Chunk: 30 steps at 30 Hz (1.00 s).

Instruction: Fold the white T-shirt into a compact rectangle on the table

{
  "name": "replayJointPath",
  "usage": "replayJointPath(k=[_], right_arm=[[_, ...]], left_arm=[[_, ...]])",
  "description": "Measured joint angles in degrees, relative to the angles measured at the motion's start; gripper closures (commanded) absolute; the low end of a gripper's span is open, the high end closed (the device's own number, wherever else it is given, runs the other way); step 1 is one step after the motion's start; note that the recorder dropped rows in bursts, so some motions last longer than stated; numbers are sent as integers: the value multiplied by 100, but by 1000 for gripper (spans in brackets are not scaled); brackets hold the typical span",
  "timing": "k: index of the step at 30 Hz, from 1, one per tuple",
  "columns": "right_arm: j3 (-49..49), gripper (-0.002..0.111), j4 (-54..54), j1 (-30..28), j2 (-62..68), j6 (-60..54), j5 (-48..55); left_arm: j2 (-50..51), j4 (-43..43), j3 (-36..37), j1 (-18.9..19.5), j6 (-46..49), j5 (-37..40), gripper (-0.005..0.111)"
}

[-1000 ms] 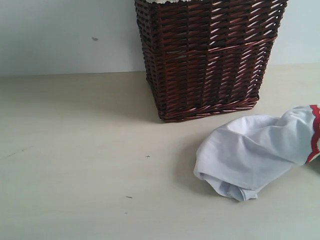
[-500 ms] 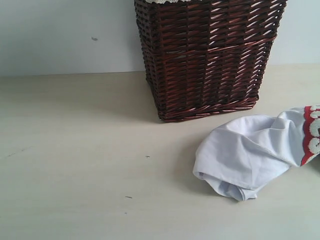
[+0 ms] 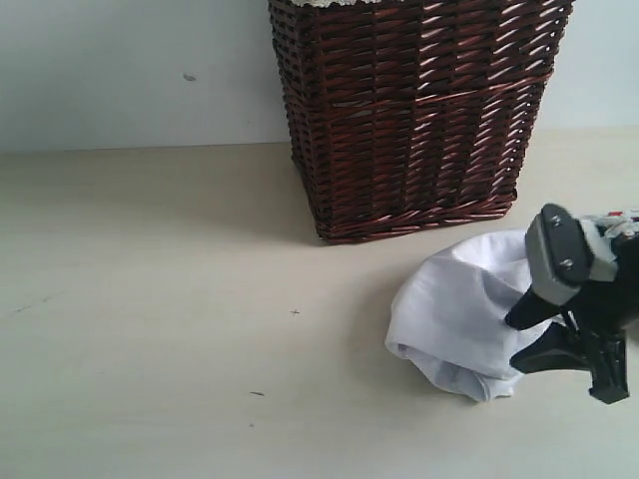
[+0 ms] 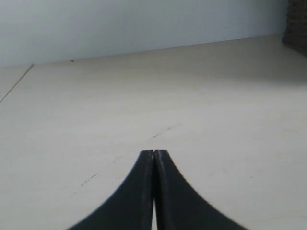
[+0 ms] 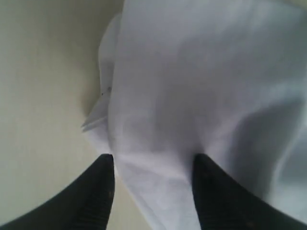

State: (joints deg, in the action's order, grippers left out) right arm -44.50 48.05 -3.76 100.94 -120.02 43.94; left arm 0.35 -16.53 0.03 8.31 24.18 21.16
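Covering the right part of the crumpled white T-shirt [image 3: 449, 309], the black right gripper [image 3: 512, 344] leaves visible only a smooth, rounded heap of thin cloth on the matte beige table [image 3: 200, 349], just in front of the woven wicker basket [image 3: 409, 120]; the heap's long axis runs from near left to far right. Left wrist view: the left gripper [image 4: 154, 158] shows tapered fingers pressed together over the table [image 4: 216, 96]. Right wrist view: the right gripper [image 5: 153, 160] stands spread, its fingers [image 5: 103, 191] straddling a soft fold of the white T-shirt [image 5: 192, 86], whose far end is cut off.
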Motion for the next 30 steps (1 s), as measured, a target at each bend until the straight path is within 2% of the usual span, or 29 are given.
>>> replayJointPath(k=[1, 2, 4, 5, 10, 14, 18, 21, 24, 26, 28, 30], right_arm=[[0, 64, 22, 168, 195, 0, -257], [0, 73, 62, 353, 376, 0, -568], [-11, 104, 288, 628, 592, 0, -988], [-39, 108, 369, 749, 624, 0, -1089], [-80, 108, 444, 1064, 634, 0, -742], [-168, 108, 646, 1245, 611, 0, 856], [-341, 108, 1926, 1303, 493, 0, 2006], [-398, 98, 3121, 1303, 466, 0, 1921], [-425, 76, 3831, 1303, 466, 0, 1406], [-425, 59, 3805, 1303, 466, 0, 1148], [-434, 50, 3421, 1303, 466, 0, 1028], [-434, 47, 2878, 1303, 466, 33, 1001]], left_arm=[[0, 0, 0, 0, 0, 0, 107], [0, 0, 0, 0, 0, 0, 107], [0, 0, 0, 0, 0, 0, 107], [0, 0, 0, 0, 0, 0, 107], [0, 0, 0, 0, 0, 0, 107], [0, 0, 0, 0, 0, 0, 107], [0, 0, 0, 0, 0, 0, 107], [0, 0, 0, 0, 0, 0, 107], [0, 0, 0, 0, 0, 0, 107], [0, 0, 0, 0, 0, 0, 107], [0, 0, 0, 0, 0, 0, 107], [0, 0, 0, 0, 0, 0, 107]])
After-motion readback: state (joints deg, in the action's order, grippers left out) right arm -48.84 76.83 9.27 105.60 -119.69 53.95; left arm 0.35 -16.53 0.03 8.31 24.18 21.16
